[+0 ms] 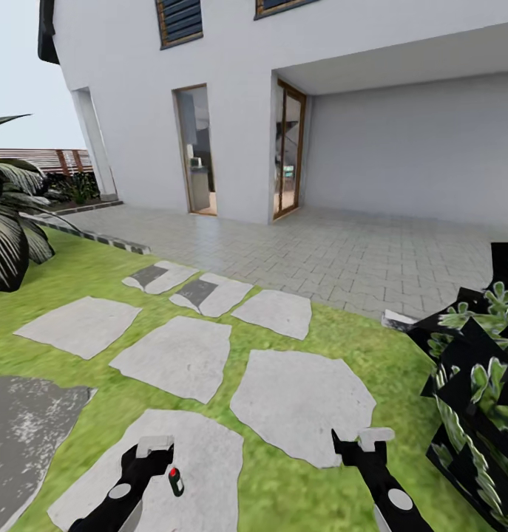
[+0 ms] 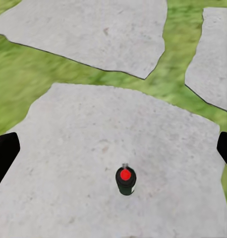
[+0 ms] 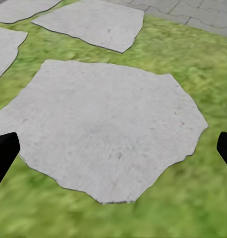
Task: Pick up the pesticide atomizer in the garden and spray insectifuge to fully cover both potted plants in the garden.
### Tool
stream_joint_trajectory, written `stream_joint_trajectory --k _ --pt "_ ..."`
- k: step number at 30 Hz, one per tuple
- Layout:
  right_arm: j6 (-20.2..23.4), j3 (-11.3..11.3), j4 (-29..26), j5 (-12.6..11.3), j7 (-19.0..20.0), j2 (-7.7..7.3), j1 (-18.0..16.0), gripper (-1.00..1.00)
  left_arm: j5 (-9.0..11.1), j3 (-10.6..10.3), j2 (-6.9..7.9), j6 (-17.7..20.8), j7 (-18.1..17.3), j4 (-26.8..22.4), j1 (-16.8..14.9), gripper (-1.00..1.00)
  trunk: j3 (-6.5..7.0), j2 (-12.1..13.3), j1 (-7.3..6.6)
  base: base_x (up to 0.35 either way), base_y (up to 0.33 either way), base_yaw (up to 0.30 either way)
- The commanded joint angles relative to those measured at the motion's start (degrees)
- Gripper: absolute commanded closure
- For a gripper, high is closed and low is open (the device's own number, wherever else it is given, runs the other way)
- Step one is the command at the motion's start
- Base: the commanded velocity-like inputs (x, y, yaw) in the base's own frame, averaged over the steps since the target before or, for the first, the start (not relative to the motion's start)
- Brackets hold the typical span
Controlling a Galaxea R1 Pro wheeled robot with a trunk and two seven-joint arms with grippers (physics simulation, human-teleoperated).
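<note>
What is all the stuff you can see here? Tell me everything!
Pesticide atomizer: one, dark green with a red top, standing on the nearest stepping stone, beside the left gripper.
Stepping stones: about eight, pale grey, set in the lawn.
Lawn: one, green, around the stones.
Paved terrace: one, grey, before the house.
House: one, white, behind.
Leafy plant: one, green and dark, at right.
Palm: one, dark green, at left.
Fence: one, brown, far left.
Left gripper: black, open.
Right gripper: black, open.
</note>
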Motion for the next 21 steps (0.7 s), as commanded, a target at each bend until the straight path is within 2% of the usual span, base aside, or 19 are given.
stream_joint_trajectory --k 1,14,21 --pt "-0.2 0.0 0.0 0.0 0.0 -0.02 0.0 -1.00 0.1 0.0 0.01 -0.2 0.1 0.0 0.0 -1.00 -0.05 0.0 0.01 0.124 -0.042 0.000" --pt "-0.3 0.0 0.0 -0.1 -0.2 -0.02 0.0 -1.00 0.2 -0.1 0.04 -0.3 -0.6 0.2 0.5 -1.00 -0.07 0.0 0.01 0.017 -0.006 0.000" --pt "-0.3 -0.1 -0.1 -0.1 -0.2 0.03 0.0 -1.00 0.2 -0.1 -0.08 -0.3 -0.7 0.4 0.4 -1.00 -1.82 -2.8 1.54 0.000 0.000 0.000"
